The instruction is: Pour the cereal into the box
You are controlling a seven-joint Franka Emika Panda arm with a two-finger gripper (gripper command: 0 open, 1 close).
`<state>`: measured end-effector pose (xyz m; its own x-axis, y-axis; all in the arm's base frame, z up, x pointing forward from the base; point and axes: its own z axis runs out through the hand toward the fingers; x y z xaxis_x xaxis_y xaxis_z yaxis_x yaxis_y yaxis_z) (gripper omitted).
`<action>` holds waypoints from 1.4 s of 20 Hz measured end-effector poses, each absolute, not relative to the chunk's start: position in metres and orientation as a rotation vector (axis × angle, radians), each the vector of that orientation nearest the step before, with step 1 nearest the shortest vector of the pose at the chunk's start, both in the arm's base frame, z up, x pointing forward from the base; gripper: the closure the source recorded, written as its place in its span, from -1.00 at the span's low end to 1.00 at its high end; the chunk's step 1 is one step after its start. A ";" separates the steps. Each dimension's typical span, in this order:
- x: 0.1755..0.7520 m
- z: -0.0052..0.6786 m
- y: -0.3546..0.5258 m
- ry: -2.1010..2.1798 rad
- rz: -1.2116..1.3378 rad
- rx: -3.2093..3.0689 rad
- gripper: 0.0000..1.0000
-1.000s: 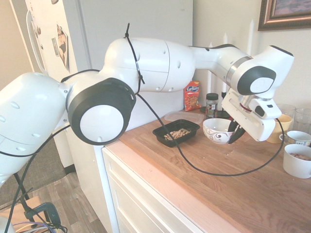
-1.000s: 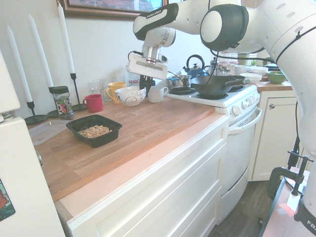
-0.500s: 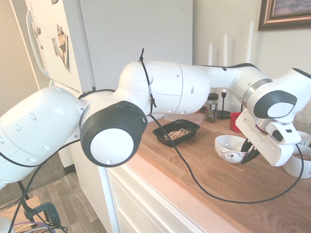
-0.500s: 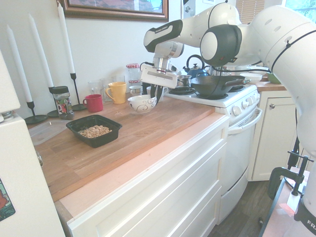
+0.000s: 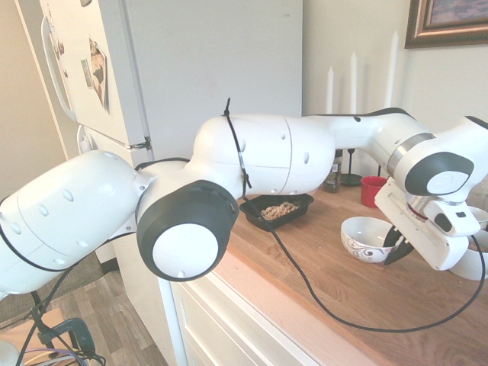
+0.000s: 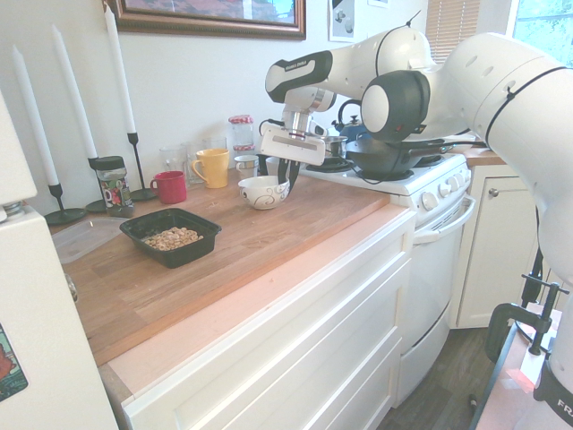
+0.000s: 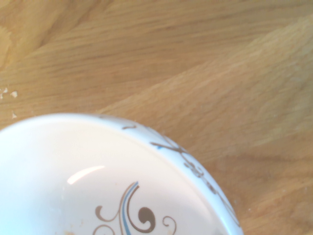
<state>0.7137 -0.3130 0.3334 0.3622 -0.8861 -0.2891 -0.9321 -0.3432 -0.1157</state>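
Lower than a second ago, the white bowl (image 6: 258, 195), rim pinched in my gripper (image 6: 289, 182), could tip if released before resting flat.

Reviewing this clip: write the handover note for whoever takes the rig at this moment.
Pincer: shut on the rim of the bowl, which is low at the counter; I can't tell whether it bears the bowl's weight.
Cereal: heaped in the box, which sits on the counter.
Done: cereal is in the box. The wrist view shows only faint crumbs in the visible part of the bowl.
Left: probably just set the bowl down if needed, release and back off.
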 end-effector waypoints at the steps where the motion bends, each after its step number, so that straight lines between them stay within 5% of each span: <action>1: 0.714 0.333 -0.313 1.620 0.254 -2.367 -1.00; 28: 0.740 0.394 -0.261 1.666 -0.011 -2.734 -1.00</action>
<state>0.7395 -0.2613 0.3938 0.4589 -0.8877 0.0372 -0.8881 -0.4571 0.0479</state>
